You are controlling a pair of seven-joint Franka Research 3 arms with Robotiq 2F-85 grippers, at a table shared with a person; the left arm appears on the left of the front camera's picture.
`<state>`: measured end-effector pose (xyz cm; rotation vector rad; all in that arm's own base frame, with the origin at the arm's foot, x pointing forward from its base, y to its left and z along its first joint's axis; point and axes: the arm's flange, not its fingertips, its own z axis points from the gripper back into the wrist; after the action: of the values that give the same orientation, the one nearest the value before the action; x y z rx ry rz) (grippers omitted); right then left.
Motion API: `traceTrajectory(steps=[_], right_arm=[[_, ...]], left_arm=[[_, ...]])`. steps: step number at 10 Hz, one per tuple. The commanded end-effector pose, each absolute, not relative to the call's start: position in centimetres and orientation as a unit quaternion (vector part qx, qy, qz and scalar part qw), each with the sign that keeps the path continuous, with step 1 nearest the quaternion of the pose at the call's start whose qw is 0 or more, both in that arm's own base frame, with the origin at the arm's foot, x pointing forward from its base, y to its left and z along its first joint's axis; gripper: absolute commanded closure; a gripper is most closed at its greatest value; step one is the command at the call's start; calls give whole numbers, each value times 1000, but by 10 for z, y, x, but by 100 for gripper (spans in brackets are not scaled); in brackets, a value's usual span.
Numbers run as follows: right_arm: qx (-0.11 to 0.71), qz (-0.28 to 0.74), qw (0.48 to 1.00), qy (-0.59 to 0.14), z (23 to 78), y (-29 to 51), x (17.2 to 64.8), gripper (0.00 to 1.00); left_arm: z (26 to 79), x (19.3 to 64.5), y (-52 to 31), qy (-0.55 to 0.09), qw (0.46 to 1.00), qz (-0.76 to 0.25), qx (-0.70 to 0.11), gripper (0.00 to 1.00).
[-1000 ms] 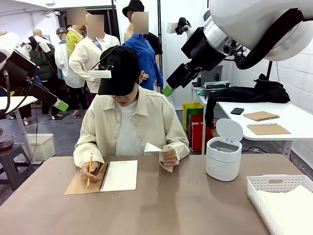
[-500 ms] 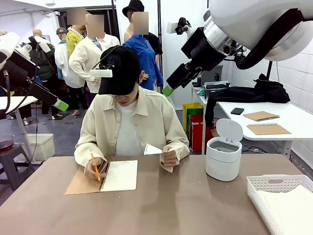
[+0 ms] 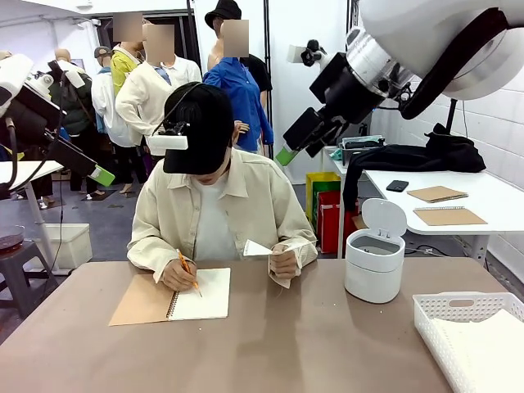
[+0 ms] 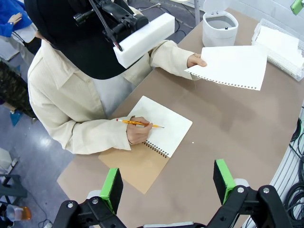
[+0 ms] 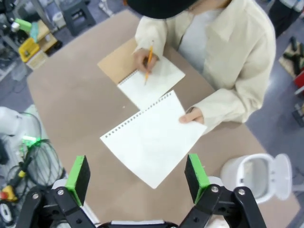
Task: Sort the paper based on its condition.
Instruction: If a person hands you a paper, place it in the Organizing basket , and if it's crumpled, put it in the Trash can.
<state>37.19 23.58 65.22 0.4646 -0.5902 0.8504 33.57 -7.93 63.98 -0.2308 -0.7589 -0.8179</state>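
**Person writes on, loose sheet waits in the other hand**

Compared with a second ago, the person's writing hand (image 3: 176, 274) is now off the kraft cover and on the white page of the spiral-bound notebook (image 3: 201, 293), pencil (image 3: 187, 271) tip down. The right arm sits slightly differently up high. The other hand (image 4: 195, 61) holds the loose sheet (image 4: 230, 66) as before, by one corner, lifted just above the table (image 3: 286, 352) near its far edge, between the notebook and the bin. Nothing is offered across yet, so the sorting looks stalled until that sheet is presented.

The left gripper (image 4: 167, 183) hangs high over the near-left part of the table, jaws spread wide and empty. The right gripper (image 5: 137, 175) hovers above the held sheet, also fully spread and holding nothing.

The sheet is thin, flat and smooth, with a row of torn punch holes along one long edge and no visible creases. More white sheets (image 3: 491, 352) lie stacked in the white perforated plastic basket (image 3: 458, 307) at the near-right corner. The white round bin (image 3: 374, 262) stands toward the far-right edge with its lid tipped open. The table top is matte brown
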Motion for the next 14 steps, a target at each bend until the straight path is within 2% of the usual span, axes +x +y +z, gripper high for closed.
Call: traceTrajectory(steps=[1,5,8,9,10,14], right_arm=[[275,354,870,-207,650,232,391,0],[389,219,893,-61,589,216,445,0],[357,96,929,22,537,223,461,0],[358,89,929,33,524,229,461,0],[344,127,930,9,525,234,459,0],[358,108,927,22,525,218,462,0]], left_arm=[[640,336,-80,-360,842,-386,-112,0],[640,336,-80,-360,842,-386,-112,0],[640,336,-80,-360,842,-386,-112,0],[640,336,-80,-360,842,-386,-112,0],[640,336,-80,-360,842,-386,-112,0],[640,336,-80,-360,842,-386,-112,0]])
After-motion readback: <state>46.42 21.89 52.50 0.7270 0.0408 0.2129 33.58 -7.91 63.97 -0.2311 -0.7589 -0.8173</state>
